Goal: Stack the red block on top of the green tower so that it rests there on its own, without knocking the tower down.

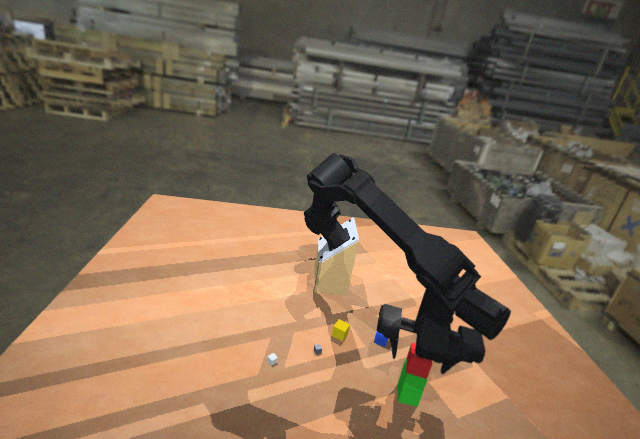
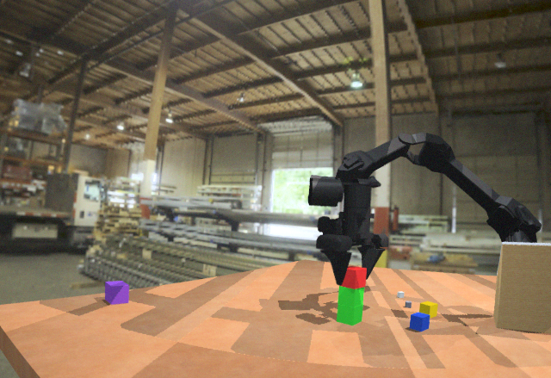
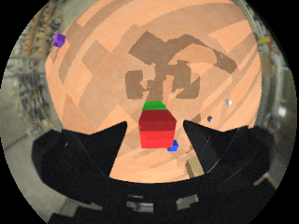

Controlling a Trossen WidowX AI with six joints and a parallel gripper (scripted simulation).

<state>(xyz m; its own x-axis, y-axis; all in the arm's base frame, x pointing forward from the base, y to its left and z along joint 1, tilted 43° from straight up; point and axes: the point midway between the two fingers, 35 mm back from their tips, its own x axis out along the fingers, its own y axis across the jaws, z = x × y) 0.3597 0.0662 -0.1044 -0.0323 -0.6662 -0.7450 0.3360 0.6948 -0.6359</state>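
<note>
the arm (image 1: 390,217) (image 2: 471,178) looks like matt black plastic, smooth along its links. the gripper (image 1: 419,354) (image 2: 355,271) (image 3: 155,123) has the same dull black finish, its fingers smooth and flat-faced. the red block (image 1: 418,363) (image 2: 355,277) (image 3: 157,133) and the green tower (image 1: 412,388) (image 2: 350,305) (image 3: 154,105) look like smooth, plain plastic, matt on every face. the table (image 1: 170,248) (image 2: 187,320) (image 3: 103,65) has a matt, faintly mottled top; its material is hard to tell. the pedestal (image 1: 336,274) (image 2: 523,285) (image 3: 194,168) looks like fine-grained pale wood, unvarnished. its white plate (image 1: 352,228) looks smooth, with metal or plastic unclear.
</note>
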